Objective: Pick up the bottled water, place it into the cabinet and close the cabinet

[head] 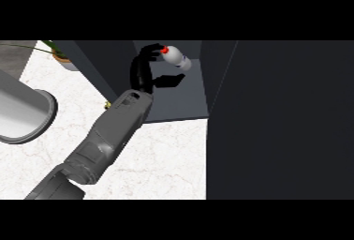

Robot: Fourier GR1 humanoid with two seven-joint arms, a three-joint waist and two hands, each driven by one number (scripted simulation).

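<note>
We see one grey forearm point(114, 133) reaching up from the lower left into the open cabinet point(176, 101), and we take it for the left arm. Its black left hand point(145, 70) is open, its upper fingers point(151, 48) beside the red-capped end of the bottled water point(177, 58), thumb spread out below. The white bottle lies tilted inside the cabinet's opening, above its grey shelf. A dark cabinet door point(283, 122) fills the right. On the marble counter point(166, 159) at left sit a large grey pot point(24, 115) and a potted plant point(59, 54)
</note>
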